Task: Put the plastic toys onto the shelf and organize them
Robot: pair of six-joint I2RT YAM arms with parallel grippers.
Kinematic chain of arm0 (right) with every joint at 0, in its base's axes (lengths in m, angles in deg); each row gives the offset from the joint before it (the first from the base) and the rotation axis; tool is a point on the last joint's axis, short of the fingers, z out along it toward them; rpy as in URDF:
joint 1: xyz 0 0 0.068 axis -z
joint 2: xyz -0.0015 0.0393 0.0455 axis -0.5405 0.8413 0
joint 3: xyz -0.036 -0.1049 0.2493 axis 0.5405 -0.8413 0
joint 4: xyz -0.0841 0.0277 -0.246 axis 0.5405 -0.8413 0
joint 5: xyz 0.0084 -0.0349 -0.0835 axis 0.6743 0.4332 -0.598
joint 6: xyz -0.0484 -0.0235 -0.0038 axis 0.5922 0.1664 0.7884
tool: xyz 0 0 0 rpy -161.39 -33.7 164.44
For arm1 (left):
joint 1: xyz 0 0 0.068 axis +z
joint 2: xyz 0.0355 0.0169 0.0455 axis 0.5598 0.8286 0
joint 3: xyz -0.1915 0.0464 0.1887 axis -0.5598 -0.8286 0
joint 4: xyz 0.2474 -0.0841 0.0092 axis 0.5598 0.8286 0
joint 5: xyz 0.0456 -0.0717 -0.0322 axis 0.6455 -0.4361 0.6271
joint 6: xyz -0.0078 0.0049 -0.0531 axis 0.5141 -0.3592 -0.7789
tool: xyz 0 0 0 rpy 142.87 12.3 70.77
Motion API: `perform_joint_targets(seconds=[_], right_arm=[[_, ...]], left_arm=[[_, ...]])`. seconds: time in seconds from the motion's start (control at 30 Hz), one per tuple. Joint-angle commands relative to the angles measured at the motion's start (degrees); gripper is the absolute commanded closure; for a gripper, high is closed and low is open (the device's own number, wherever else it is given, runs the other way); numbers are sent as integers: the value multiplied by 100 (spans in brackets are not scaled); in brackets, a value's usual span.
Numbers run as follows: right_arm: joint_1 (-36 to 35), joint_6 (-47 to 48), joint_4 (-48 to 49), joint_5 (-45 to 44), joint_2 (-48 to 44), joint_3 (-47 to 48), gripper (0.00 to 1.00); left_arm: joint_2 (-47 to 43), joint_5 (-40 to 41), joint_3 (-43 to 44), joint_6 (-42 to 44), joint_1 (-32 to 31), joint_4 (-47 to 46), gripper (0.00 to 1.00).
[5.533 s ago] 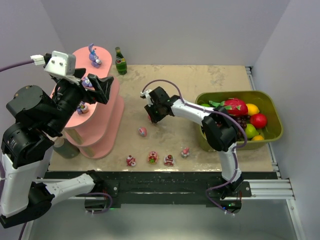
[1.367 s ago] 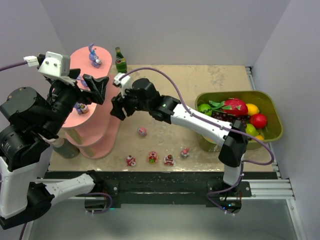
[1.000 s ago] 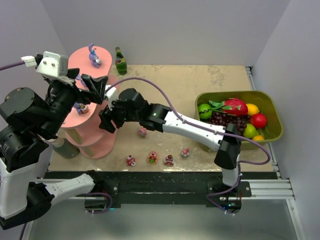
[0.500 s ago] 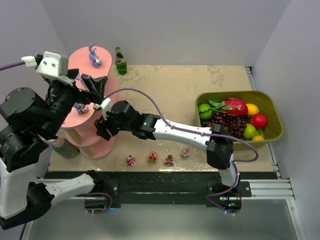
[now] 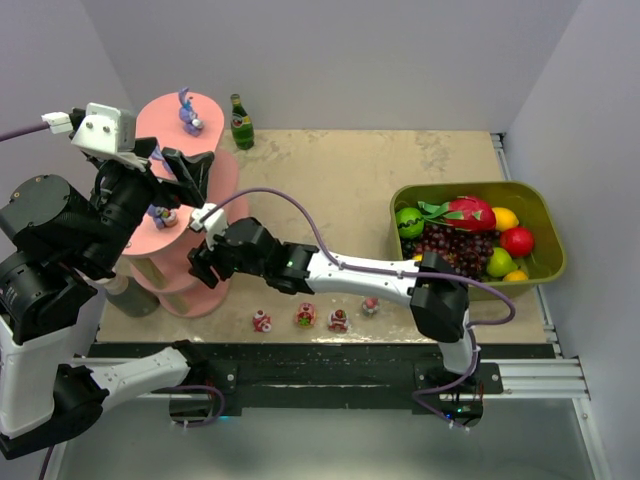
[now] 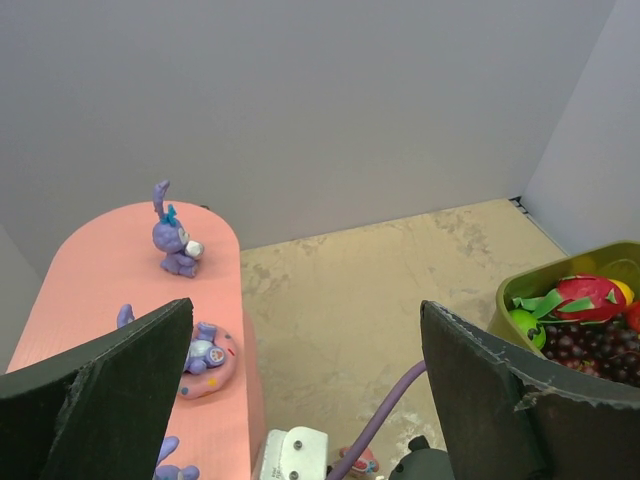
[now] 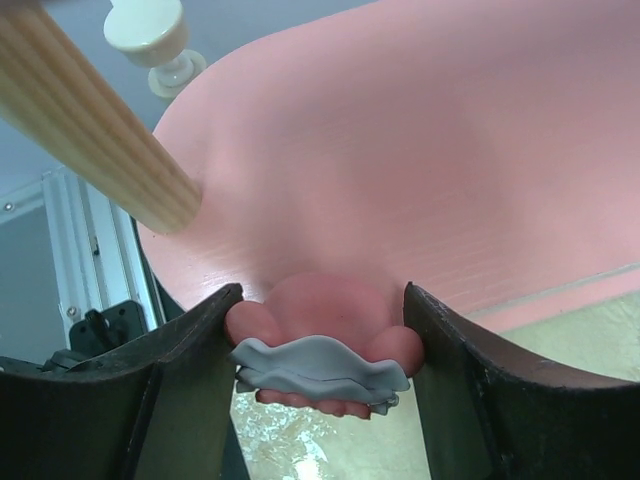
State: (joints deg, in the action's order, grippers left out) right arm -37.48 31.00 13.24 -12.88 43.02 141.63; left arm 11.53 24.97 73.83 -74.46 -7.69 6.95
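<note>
Low in the right wrist frame, the right gripper grasps a toy that should clear the shelf rim, level, before release; the left gripper gapes empty.

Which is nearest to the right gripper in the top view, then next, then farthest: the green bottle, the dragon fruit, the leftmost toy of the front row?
From the right gripper, at the shelf and its lower tiers:
1. Leftmost front-row toy, close by, toward the near edge.
2. Green bottle, at the back beside the shelf.
3. Dragon fruit, in the tub at far right.
</note>
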Motion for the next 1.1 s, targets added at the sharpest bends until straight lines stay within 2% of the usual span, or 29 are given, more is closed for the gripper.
perform_joint_targets(seconds=[0.0, 0.6, 1.07], right_arm=[[-82, -126, 512, -189, -374, -295, 87], [-196, -126, 802, -13, -207, -278, 85], [-276, 199, 864, -461, 189, -93, 79]], left_arm=[[-2, 65, 67, 45, 25, -14, 0], [-54, 117, 49, 28, 25, 30, 0], [-81, 135, -12, 28, 25, 30, 0]])
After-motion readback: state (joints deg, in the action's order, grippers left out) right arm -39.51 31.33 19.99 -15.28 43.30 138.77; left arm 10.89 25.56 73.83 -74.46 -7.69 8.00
